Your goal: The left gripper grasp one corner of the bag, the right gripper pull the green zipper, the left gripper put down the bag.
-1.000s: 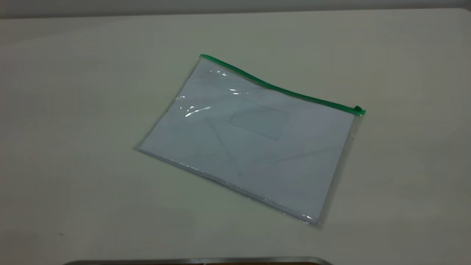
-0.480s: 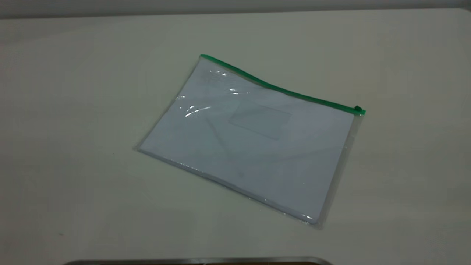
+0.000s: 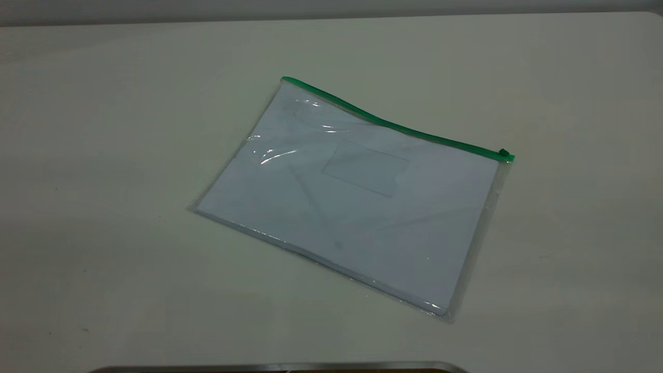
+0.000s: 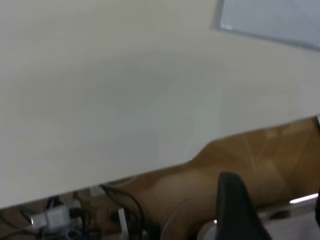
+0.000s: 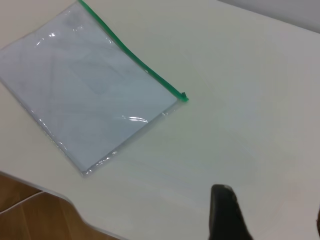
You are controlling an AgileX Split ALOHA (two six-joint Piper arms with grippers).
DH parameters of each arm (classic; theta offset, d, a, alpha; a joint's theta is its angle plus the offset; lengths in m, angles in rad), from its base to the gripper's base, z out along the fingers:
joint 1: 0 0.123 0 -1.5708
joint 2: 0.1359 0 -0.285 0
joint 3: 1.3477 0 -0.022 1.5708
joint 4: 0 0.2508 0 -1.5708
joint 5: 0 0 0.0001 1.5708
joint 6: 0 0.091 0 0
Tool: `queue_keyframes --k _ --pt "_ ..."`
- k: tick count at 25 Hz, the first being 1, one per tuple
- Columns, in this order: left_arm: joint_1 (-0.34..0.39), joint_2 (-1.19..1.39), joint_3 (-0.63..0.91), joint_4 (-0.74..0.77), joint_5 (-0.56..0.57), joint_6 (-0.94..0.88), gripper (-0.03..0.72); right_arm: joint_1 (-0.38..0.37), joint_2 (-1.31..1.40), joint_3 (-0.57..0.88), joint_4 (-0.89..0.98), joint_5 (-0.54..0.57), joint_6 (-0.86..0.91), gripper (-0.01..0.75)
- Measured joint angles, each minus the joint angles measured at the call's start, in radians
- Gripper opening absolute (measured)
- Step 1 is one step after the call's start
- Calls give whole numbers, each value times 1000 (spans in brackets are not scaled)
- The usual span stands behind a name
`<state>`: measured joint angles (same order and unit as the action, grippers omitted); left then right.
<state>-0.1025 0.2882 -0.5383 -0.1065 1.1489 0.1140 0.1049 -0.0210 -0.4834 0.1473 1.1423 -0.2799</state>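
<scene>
My left claw (image 4: 239, 210) and right claw (image 5: 227, 212) both hang off the bag (image 3: 352, 191) lying flat mid-table (image 3: 103, 155), can't tell if they're apart, so I figure that thin corner (image 3: 286, 82) slips easily.

Pale cream table (image 3: 103, 155), matte and evenly lit, filling nearly the whole exterior view. Grey wall (image 3: 331, 8) behind its far edge. Metal strip (image 3: 279, 367) along the near edge. Wooden floor (image 4: 250, 155) beyond the table's curved rim, with tangled cables (image 4: 75, 215) lying there.
</scene>
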Motion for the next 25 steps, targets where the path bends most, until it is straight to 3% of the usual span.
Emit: queue_keyframes --k 22,25 --pt "0 -19 51 21 -24 0 448 0 0 0 -1 0 2 468" --pt "26 -70 52 30 -24 3 448 0 0 0 -1 0 2 468"
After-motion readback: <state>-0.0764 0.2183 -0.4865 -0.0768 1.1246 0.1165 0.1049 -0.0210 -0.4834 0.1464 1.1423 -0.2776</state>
